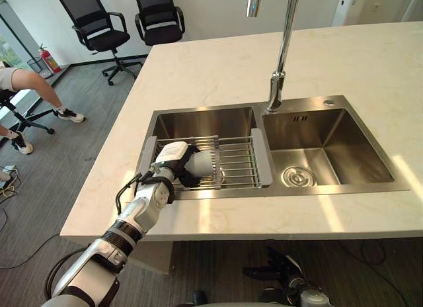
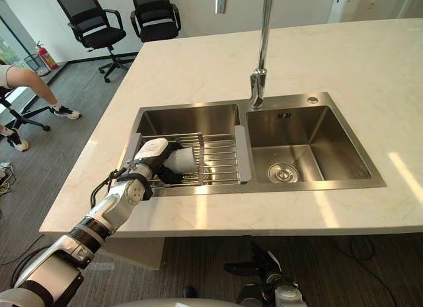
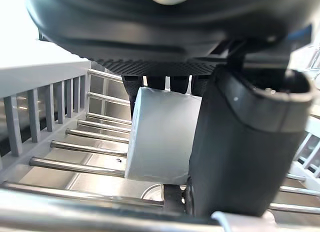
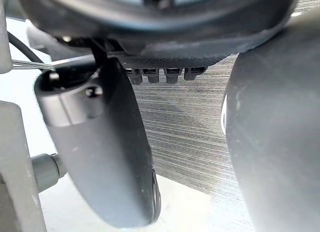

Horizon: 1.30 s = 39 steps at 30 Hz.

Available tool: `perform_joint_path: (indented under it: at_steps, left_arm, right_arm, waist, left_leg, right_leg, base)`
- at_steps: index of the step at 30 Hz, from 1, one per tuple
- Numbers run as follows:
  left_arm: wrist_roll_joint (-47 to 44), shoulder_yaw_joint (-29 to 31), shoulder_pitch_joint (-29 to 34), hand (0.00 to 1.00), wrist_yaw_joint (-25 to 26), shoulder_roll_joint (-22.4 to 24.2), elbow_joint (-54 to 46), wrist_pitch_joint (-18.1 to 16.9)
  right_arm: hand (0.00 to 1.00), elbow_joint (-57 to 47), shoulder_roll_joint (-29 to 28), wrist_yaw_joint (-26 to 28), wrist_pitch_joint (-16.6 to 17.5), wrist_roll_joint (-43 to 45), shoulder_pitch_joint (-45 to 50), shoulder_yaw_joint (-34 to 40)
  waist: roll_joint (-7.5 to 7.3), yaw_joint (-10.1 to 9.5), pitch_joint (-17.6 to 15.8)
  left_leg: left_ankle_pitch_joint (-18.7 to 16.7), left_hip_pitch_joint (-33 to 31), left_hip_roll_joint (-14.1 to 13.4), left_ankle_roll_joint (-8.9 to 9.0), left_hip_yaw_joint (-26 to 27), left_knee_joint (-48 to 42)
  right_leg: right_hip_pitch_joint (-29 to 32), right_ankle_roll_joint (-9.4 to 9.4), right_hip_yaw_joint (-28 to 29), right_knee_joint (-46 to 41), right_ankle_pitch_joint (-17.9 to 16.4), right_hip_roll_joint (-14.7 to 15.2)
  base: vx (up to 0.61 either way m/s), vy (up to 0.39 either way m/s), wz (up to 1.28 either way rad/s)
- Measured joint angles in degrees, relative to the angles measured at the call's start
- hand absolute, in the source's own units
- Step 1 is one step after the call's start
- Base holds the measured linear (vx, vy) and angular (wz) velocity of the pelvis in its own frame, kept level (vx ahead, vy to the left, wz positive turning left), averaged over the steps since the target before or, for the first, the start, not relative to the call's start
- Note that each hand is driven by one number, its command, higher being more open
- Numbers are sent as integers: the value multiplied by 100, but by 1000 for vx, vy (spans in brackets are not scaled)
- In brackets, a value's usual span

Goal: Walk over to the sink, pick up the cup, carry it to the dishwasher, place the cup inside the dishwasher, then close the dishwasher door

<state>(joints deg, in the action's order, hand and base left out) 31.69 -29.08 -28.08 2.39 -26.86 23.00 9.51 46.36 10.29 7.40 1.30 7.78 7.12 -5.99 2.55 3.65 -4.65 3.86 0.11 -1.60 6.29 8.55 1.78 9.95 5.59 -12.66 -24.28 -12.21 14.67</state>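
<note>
A pale grey cup (image 1: 200, 163) lies on its side on the wire rack (image 1: 232, 163) that spans the left basin of the steel sink (image 1: 330, 145). My left hand (image 1: 170, 155) reaches in from the counter's near edge and is closing on the cup. In the left wrist view the cup (image 3: 160, 137) sits between the thumb (image 3: 245, 142) and the fingers curled behind it. My right hand (image 1: 281, 268) hangs low below the counter edge, over the carpet, with its fingers relaxed and nothing in it.
A tall chrome faucet (image 1: 281, 55) rises between the two basins. The pale stone counter (image 1: 218, 69) surrounds the sink. Two black office chairs (image 1: 99, 26) stand at the far left, and a seated person's legs (image 1: 33, 88) show at the left edge.
</note>
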Motion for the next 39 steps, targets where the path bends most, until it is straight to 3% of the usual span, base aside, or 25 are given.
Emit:
perform_joint_path:
  at_steps: [13, 22, 29, 35, 39]
  left_arm:
    - [-822, -69, -39, 0, 540, -35, 9, -483]
    - [-1207, 5, 330, 0, 866, -54, -2483, -1324]
    - [-1817, 662, 827, 0, 822, 183, -3402, -1880]
    - [-2594, 1079, 1363, 0, 599, 499, -3460, -1924]
    - [-3662, 1370, 2142, 0, 361, 906, -3691, -1997]
  right_arm:
    - [100, -28, -23, 5, 128, 8, 23, 22]
    - [100, -60, -61, -78, 152, 365, 235, 80]
    - [100, -54, -245, -75, 200, 479, 394, 159]
    - [100, -36, -411, -94, 284, 646, 409, 227]
    - [100, 47, -545, -119, 313, 689, 430, 305]
  waist:
    - [8, 11, -91]
    - [-7, -304, -78]
    - [-15, -447, 179]
    - [-89, -514, 248]
    - [-161, -659, 320]
  left_leg:
    - [-50, 5, -20, -61, -2, -6]
    - [-168, 131, -83, -242, -132, -101]
    - [-186, 172, -218, -248, -200, -87]
    - [-193, 152, -247, -258, -260, -90]
    - [-224, 138, -243, -282, -322, -128]
  right_leg:
    - [-88, 3, -70, 28, 23, -24]
    - [-511, 16, -354, 256, 30, -84]
    - [-809, 13, -511, 803, 261, -296]
    - [-994, 31, -588, 1186, 455, -387]
    - [-1151, 47, -662, 1446, 577, -429]
  base:
    - [42, -8, 1]
    - [17, -3, 11]
    - [19, 0, 4]
    - [9, 9, 3]
    - [20, 16, 7]
